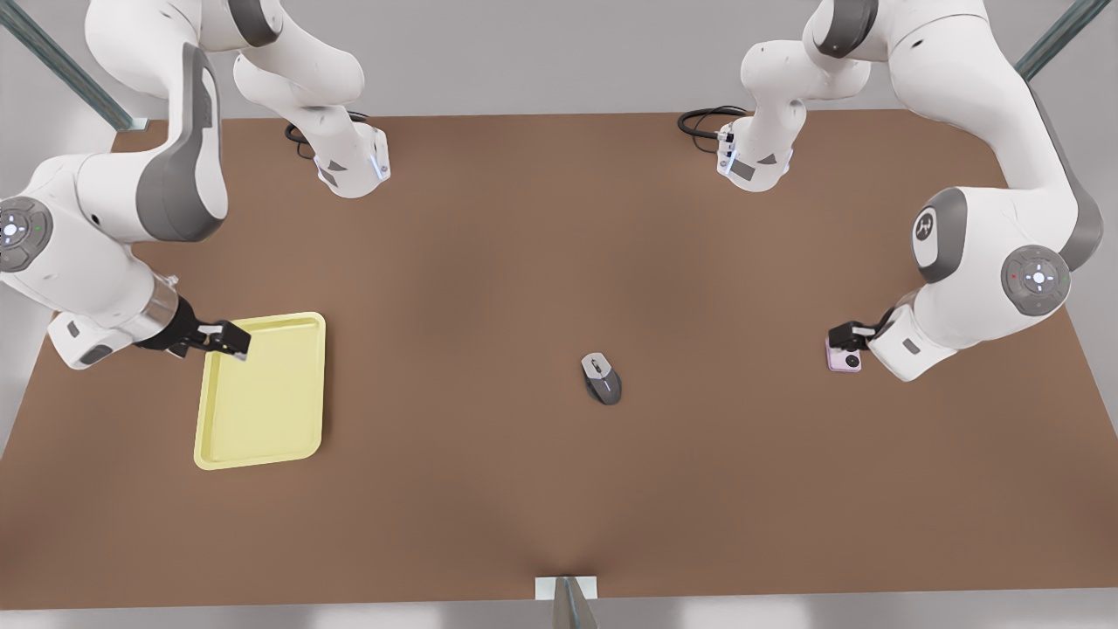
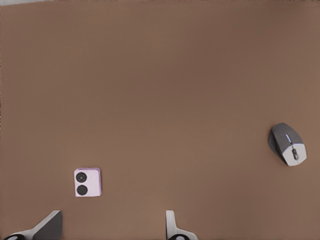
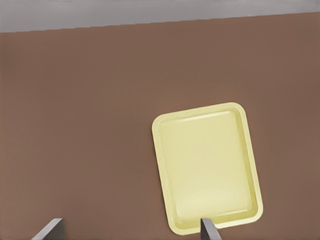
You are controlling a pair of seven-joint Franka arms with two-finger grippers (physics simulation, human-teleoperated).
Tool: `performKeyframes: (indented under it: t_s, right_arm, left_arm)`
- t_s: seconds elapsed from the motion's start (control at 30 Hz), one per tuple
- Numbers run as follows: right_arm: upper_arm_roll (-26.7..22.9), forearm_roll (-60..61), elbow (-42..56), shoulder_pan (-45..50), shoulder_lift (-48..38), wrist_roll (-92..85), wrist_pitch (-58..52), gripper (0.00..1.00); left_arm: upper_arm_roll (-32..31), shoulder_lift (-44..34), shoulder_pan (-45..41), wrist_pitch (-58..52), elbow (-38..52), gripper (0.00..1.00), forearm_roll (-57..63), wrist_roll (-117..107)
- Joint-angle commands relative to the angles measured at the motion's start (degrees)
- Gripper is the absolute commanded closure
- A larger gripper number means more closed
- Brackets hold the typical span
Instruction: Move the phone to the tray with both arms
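The left gripper [image 1: 845,335], jaws wide, is hovering over the thin, rigid, probably slippery phone [image 1: 844,358] at 3 o'clock, best pinched across its edges, while the right gripper [image 1: 229,340], jaws wide, is waiting over the tray [image 1: 262,419] at 9 o'clock.

Pale yellow tray [image 1: 262,411]; pinkish-lilac phone [image 1: 845,359], seemingly; grey-black mouse [image 1: 601,377]; brown table [image 1: 559,489]

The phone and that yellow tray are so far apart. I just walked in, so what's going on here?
The left gripper hovers open just above the phone, which lies flat on the table at the front view's right. The right gripper hangs open over the far left corner of the tray, which holds nothing, at the front view's left. A computer mouse sits between them. Nothing is gripped yet.
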Motion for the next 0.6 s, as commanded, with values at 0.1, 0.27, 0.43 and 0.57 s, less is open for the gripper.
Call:
performKeyframes:
  t_s: [0.1, 0.27, 0.43, 0.57]
  right_arm:
    - [0.21, -1.38, 0.03, 0.11, -0.3, 3.12, 0.39, 0.0]
    - [0.21, -1.38, 0.03, 0.11, -0.3, 3.3, 0.39, 0.0]
    - [0.21, -1.38, 0.03, 0.11, -0.3, 3.3, 0.48, 0.0]
    - [0.21, -1.38, 0.03, 0.11, -0.3, 3.3, 0.48, 0.0]
  left_arm:
    - [2.9, 1.96, 0.43, 7.96, -4.74, 0.0, 0.38, 2.43]
    - [10.02, -1.82, 0.52, 34.5, -30.32, 0.0, -1.72, 12.28]
    - [13.89, -0.5, 0.52, 51.55, -43.24, 0.0, -7.62, 22.65]
    - [15.48, 1.08, 1.31, 60.08, -49.66, 0.0, -7.62, 28.72]
